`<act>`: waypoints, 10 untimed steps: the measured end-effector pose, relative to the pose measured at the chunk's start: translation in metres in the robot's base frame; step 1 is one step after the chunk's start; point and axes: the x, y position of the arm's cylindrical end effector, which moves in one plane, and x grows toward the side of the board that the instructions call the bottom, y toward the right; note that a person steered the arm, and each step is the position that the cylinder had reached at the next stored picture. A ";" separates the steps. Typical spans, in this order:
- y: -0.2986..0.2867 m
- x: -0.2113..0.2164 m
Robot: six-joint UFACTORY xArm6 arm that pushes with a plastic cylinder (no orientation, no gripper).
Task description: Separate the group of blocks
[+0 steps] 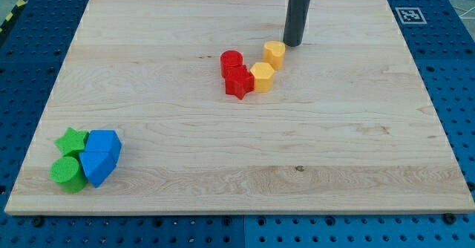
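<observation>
My tip (293,44) is the lower end of a dark rod that comes down from the view's top. It stands just to the upper right of a yellow block (274,53), close to it or touching. A yellow hexagon block (261,76) lies below and left of that one. A red star block (238,82) touches the hexagon's left side, and a red cylinder (231,61) sits just above the star. At the view's bottom left a second group lies packed together: a green star (71,140), a green cylinder (67,172), and two blue blocks (104,142) (96,166).
The blocks lie on a light wooden board (237,181) set on a blue perforated table. A black-and-white marker tag (409,15) sits off the board's top right corner. The bottom-left group is near the board's left and bottom edges.
</observation>
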 end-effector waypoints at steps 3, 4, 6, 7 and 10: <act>-0.074 0.030; -0.076 0.026; -0.166 -0.005; -0.262 -0.005; -0.395 0.021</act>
